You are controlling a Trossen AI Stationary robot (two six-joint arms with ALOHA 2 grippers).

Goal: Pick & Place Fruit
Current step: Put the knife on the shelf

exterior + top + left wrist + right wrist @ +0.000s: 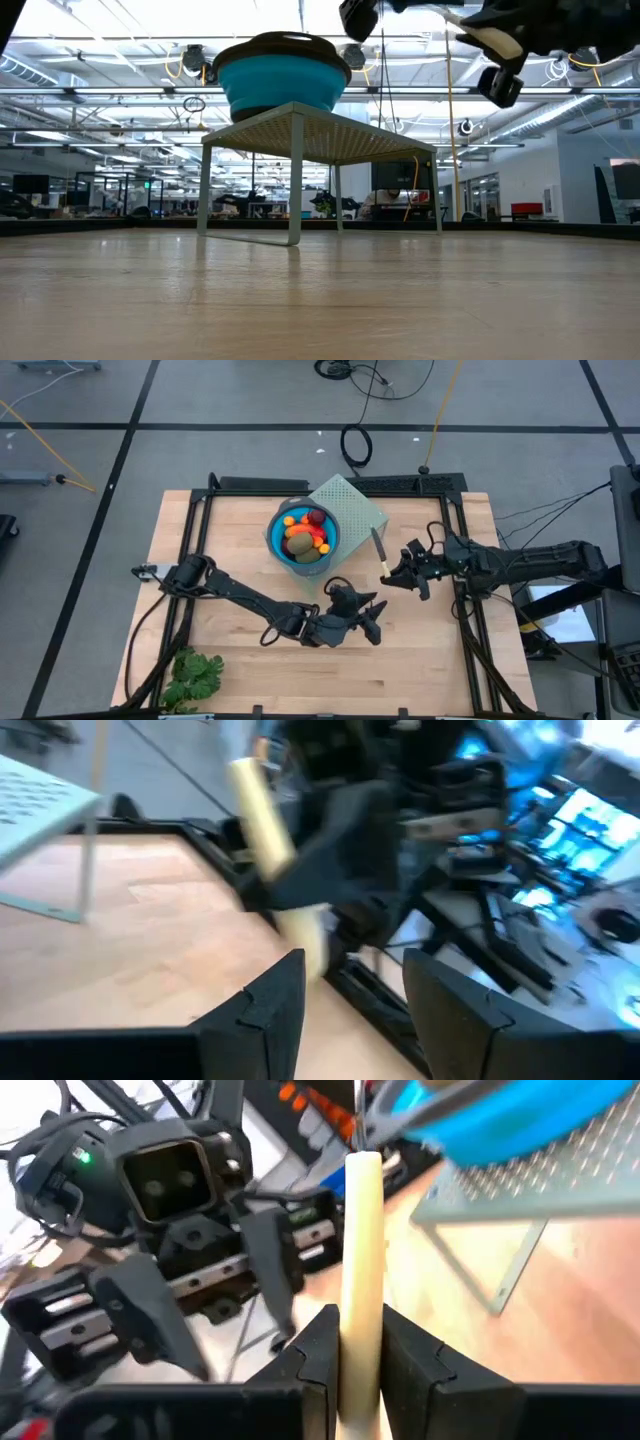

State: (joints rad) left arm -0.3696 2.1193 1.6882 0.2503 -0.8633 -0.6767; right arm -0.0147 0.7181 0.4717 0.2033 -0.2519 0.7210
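- In the blue bowl, on the pale perforated stand toward the table's far edge, you have the fruit: a brown-green oval, a dark red ball and small orange and red bits, heaped together.
- You won't find any brand, label or readable writing on the bowl, the stand or the arms.
- From the low view you see the bowl sitting on top of the stand, which stands on thin legs above the wooden table.
- Your right pincer is just beside the stand's near right corner, raised above the table, its fingers closed narrowly around the pale cream handle of a knife; in the right wrist view the knife rises upright from between the two fingers.
- Your left pincer lies near the middle of the table, in front of the stand and close to the right pincer; its fingers stand well apart with nothing between them.
- The two pincers face each other, with the knife between the left pincer and the right arm.
- A leafy green bunch lies at the table's near left corner, well apart from everything else.
- A black frame runs along the table's sides, and cables trail on the floor beyond.
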